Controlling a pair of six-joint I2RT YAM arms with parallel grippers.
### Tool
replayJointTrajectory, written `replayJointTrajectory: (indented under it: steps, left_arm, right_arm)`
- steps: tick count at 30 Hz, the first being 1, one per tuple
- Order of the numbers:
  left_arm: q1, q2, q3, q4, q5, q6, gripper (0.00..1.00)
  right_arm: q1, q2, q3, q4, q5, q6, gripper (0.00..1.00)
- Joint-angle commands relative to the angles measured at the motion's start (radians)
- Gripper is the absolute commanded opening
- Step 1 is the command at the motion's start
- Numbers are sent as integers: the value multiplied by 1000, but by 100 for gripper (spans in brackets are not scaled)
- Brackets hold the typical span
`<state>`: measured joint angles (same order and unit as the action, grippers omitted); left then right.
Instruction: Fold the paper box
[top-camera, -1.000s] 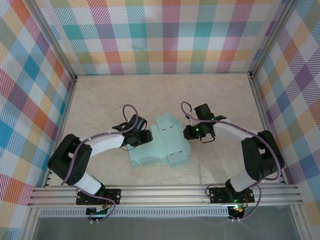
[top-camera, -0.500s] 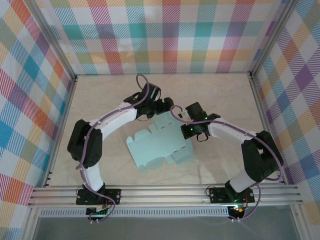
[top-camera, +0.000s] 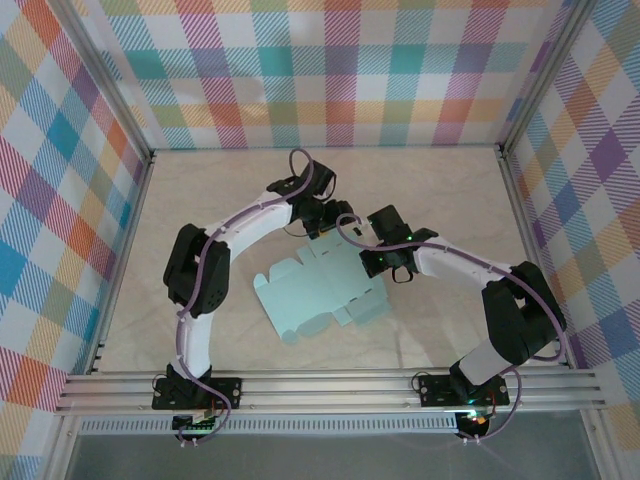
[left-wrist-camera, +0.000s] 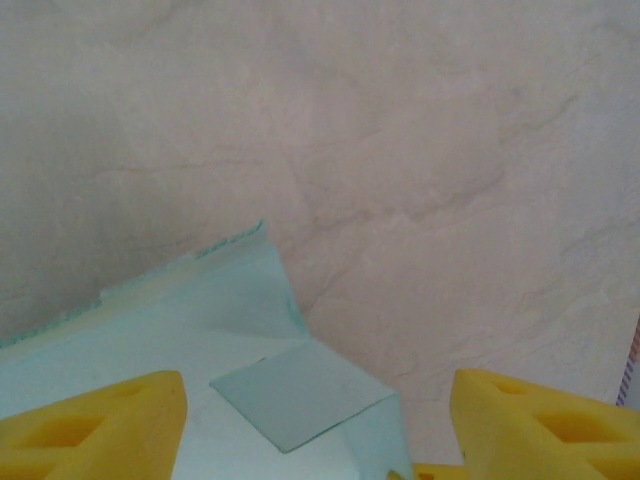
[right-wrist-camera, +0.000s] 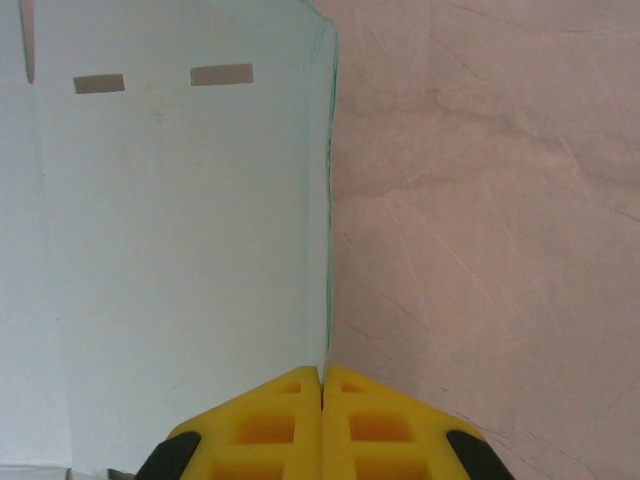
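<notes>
Yellow fingers (right-wrist-camera: 270, 425) of the right gripper (right-wrist-camera: 322, 385) are shut tight, pinching the edge of the paper box (right-wrist-camera: 170, 250). The pale blue card lies flat on the table (right-wrist-camera: 480, 200). It spreads out ahead of this gripper and to its left, with two little slots (right-wrist-camera: 222, 74) at the far end. Farther back, the left gripper (left-wrist-camera: 320, 430) is spread wide. A bent-up corner of the card sits between its two fingers. Past that corner there is light, marble-look table.
</notes>
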<state>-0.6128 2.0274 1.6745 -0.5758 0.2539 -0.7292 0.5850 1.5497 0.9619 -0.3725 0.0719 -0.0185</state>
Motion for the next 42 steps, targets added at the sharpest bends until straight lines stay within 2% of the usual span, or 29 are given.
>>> replayJointTrajectory:
  steps: [1, 7, 10, 29, 33, 42]
  left_arm:
    - [-21, 23, 30, -17, 56, -33, 68]
    - [-28, 43, 32, 3, 88, -40, 50]
    - [-31, 56, 36, -2, 111, -25, 47]
    - [-72, 83, 34, 66, 215, -59, 52]
    - [-74, 82, 25, 97, 233, -79, 59]
    - [-45, -95, -104, 59, 8, -4, 62]
  right_arm:
    - [21, 1, 16, 13, 53, -32, 0]
    - [43, 20, 32, -4, 95, -43, 0]
    - [47, 28, 37, -5, 97, -41, 0]
    - [65, 62, 63, -13, 70, -54, 0]
    - [72, 69, 63, -11, 65, -54, 0]
    - [61, 55, 38, 3, 99, -34, 0]
